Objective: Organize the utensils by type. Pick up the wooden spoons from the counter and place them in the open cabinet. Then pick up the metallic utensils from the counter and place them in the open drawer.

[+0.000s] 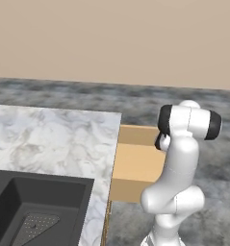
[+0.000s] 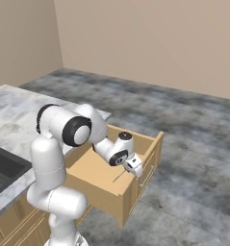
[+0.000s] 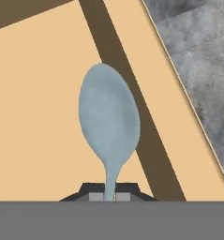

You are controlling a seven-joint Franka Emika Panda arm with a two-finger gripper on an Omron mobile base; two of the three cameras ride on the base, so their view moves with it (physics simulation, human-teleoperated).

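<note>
From where I stand, the white arm's two-finger end effector hangs over the shallow light tan wooden open drawer, its fingers pinched together on the thin neck of one small bluish-grey metallic spoon.

In the hand view the spoon runs straight out from the fingertips toward twelve o'clock: handle end at six, clamped between the dark tips, oval bowl at the far end with its face toward the camera. Its long axis follows the line of the end effector. Behind it lies the drawer's flat tan floor, bounded by a dark band running from about eleven to five o'clock, which I take to be the inner face of the drawer's wall; the grey mottled kitchen floor shows beyond the drawer's edge, from one round to four o'clock.

So, as I judge it, the coming move turns on this: the drawer floor lies straight ahead of the spoon's tip, and the spoon is already inside the drawer's outline. How close tip and floor are I cannot tell. Letting go here should drop it inside.

Counted: one metallic spoon, held; one open drawer, pulled out from the end of the white-and-grey marbled stone desk; one dark sunken sink in that desk, toward seven o'clock in the left base view.
</note>
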